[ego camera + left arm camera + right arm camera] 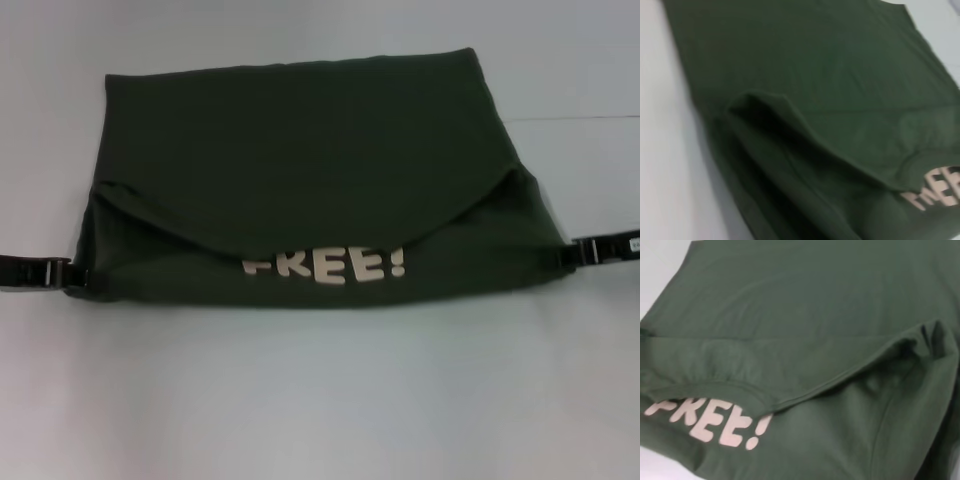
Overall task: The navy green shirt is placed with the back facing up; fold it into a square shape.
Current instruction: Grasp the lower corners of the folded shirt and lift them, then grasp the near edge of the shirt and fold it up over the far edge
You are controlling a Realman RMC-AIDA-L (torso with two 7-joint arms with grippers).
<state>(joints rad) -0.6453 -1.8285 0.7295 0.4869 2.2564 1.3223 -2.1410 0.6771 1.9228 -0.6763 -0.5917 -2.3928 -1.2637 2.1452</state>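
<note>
The left claw (72, 276) is sitting low at the near left corner of the navy green shirt (300, 150), its dark body reaching in from the frame edge and its tip meeting the cloth. The right claw (572, 254) is mirroring it at the near right corner. Both are pinching fabric; the wrist views are showing only shirt.

The shirt is lying in the middle of the pale tabletop (320, 400) with its near edge held up, already doubled over. A curved hem edge is sweeping across the front, and the pale block letters "FREE!" (325, 266) are peeking out just below it, their tops partly cut off by the overlapping layer. That suggests a lengthwise fold is already in place and the outline is approaching a wide rectangle, slightly broader toward the robot.

In my judgement the step in hand is the lifting of the two gripped near corners to fold the near edge over. The next move is likely calling for both arms working evenly, so the edges are meeting squarely and the layers are not sliding.

The cloth is looking soft, matte and limp. In the left wrist view a loose pocket is puffing up where layers are overlapping, and shallow creases are running across the right wrist view.
</note>
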